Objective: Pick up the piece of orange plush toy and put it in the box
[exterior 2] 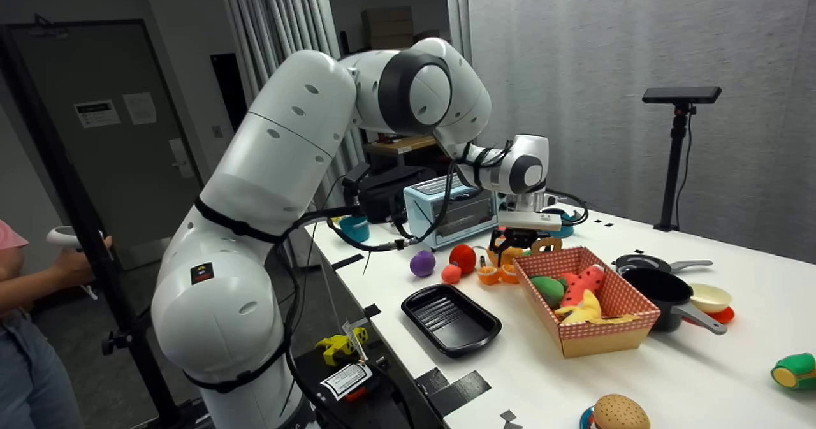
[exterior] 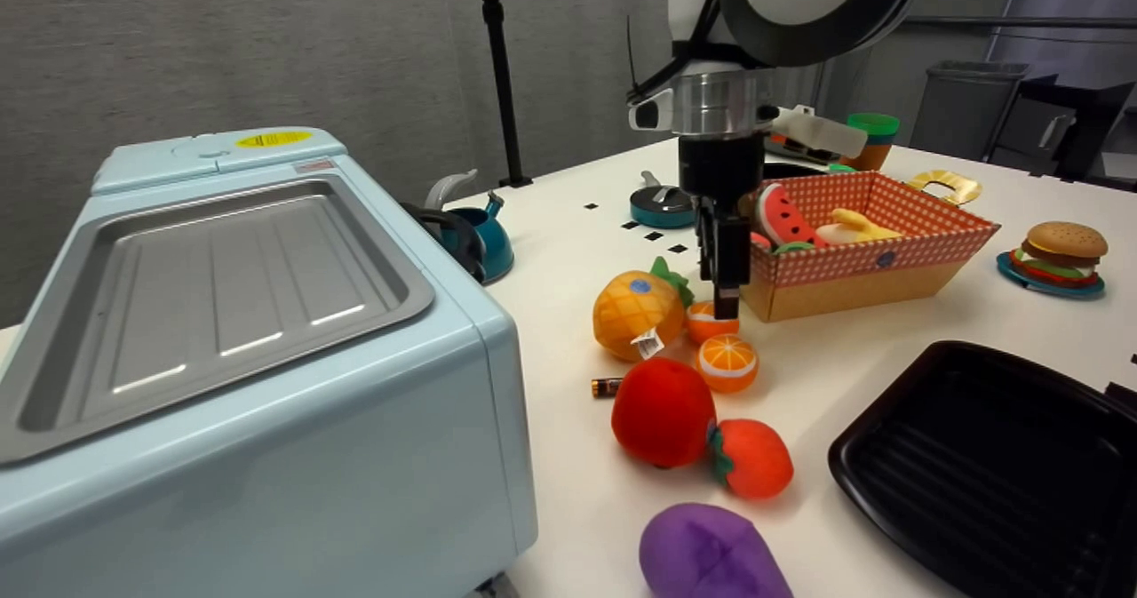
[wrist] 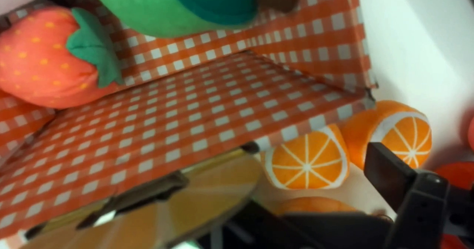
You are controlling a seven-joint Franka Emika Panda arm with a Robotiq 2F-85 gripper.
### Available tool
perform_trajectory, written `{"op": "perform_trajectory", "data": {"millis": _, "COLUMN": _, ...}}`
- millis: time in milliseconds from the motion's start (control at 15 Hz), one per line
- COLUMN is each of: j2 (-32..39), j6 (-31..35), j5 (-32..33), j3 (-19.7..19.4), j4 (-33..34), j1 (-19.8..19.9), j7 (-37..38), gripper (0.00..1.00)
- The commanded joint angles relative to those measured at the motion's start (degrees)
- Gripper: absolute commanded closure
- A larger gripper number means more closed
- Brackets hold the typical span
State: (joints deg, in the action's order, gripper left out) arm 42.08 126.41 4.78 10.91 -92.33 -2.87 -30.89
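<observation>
Two plush orange halves with white-lined cut faces lie on the table beside the box, one nearer the gripper (exterior: 711,321), the other just in front (exterior: 728,362). Both show in the wrist view, the near half (wrist: 306,162) and the other (wrist: 405,136). I cannot tell which is the piece meant; no separate plain lump shows. The red-checked box (exterior: 853,300) holds several plush fruits; it fills much of the wrist view (wrist: 200,104). My gripper (exterior: 726,300) is over the near half, open and empty (wrist: 307,182). One finger is partly hidden behind the box's handle (wrist: 177,204).
A plush pineapple (exterior: 632,314), a battery (exterior: 607,388), a red tomato (exterior: 663,411) and a smaller red fruit (exterior: 759,460) lie close to the halves. A black tray (exterior 2: 451,320), a light-blue toaster oven (exterior: 426,465) and a pot (exterior 2: 663,295) stand around.
</observation>
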Motion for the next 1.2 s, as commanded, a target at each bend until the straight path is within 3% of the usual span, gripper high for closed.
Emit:
{"op": "perform_trajectory", "data": {"millis": 0, "j2": 1.81, "j6": -1.32, "j5": -1.04, "j3": 0.3, "j4": 2.15, "j1": 1.08, "j7": -0.34, "gripper": 0.0}}
{"op": "perform_trajectory", "data": {"millis": 400, "j2": 3.58, "j6": -1.95, "j5": -0.48, "j3": 0.4, "j4": 3.85, "j1": 0.64, "j7": -0.31, "gripper": 0.02}}
{"op": "perform_trajectory", "data": {"millis": 533, "j2": 4.04, "j6": -1.94, "j5": -0.51, "j3": 0.37, "j4": 4.33, "j1": 0.65, "j7": -0.15, "gripper": 0.27}}
{"op": "perform_trajectory", "data": {"millis": 1133, "j2": 1.67, "j6": 0.54, "j5": -0.49, "j3": 0.55, "j4": 3.05, "j1": 0.38, "j7": 1.35, "gripper": 0.91}}
